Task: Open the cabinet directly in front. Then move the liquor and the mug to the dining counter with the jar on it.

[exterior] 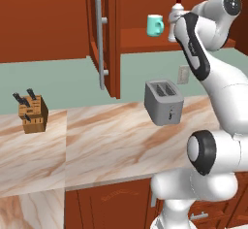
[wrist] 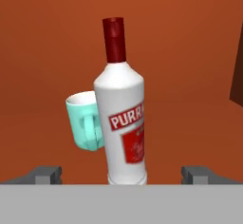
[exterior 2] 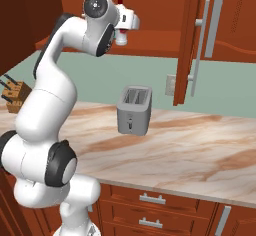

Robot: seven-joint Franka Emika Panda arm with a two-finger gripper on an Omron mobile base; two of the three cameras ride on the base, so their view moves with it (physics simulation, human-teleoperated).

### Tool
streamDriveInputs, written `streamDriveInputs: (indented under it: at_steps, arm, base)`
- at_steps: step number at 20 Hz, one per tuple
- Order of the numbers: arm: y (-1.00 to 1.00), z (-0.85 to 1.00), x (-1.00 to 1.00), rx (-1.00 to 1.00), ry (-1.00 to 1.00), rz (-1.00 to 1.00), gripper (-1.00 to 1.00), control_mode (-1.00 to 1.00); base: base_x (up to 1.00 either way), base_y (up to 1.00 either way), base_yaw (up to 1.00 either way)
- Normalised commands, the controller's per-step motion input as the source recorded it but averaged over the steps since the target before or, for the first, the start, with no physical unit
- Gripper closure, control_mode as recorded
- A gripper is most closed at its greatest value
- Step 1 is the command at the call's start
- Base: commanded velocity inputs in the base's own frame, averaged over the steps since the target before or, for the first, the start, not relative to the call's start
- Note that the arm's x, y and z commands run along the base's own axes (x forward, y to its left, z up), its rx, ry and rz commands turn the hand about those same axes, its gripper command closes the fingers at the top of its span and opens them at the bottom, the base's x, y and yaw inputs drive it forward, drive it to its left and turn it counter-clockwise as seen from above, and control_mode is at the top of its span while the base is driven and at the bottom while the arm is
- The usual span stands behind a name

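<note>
Up at the open cabinet (exterior: 104,34), your arm is stretched high, its upper links bent like an elbow and the wrist reaching in toward the shelf. In the hand view your claw (wrist: 126,174) faces the liquor (wrist: 122,118) straight on, its two grey fingertips (wrist: 45,174) standing wide apart on either side of the bottle's base, gripping nothing. From this angle you cannot quite tell whether the tips are level with the bottle or just short of it.

The liquor is a smooth white bottle with rounded shoulders, a dark red cap and neck, and a red label; it stands upright on the cabinet shelf. Just beside the liquor and partly behind it in the hand view sits the mug (wrist: 84,121), glossy mint-green ceramic with its handle turned toward your camera. In the left base view the mug (exterior: 155,25) stands left of the liquor (exterior: 175,17), on the same shelf.

The cabinet is reddish-brown wood; its door hangs swung outward with a long grey bar handle (exterior: 100,46). Below the cabinet, the counter (exterior: 106,140) is beige-and-brown veined marble. A boxy grey toaster (exterior: 163,101) with two slots sits on it beneath the liquor, and a wooden knife block (exterior: 33,113) stands well off to the toaster's left.
</note>
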Motion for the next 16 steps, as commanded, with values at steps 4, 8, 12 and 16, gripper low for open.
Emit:
streamDriveInputs:
  at_steps: [4, 8, 12, 16]
  arm:
    - [0.00, 0.00, 0.42, 0.00, 0.03, 0.00, -1.00, -1.00]
    - [0.00, 0.00, 0.41, 0.00, 0.04, 0.00, -1.00, -1.00]
    - [0.00, 0.00, 0.42, 0.00, 0.04, 0.00, -1.00, -1.00]
    - [0.00, 0.00, 0.32, 0.00, 0.02, 0.00, -1.00, -1.00]
  base:
    - [0.00, 0.00, 0.00]
    - [0.00, 0.00, 0.00]
    - [0.00, 0.00, 0.00]
    - [0.00, 0.00, 0.00]
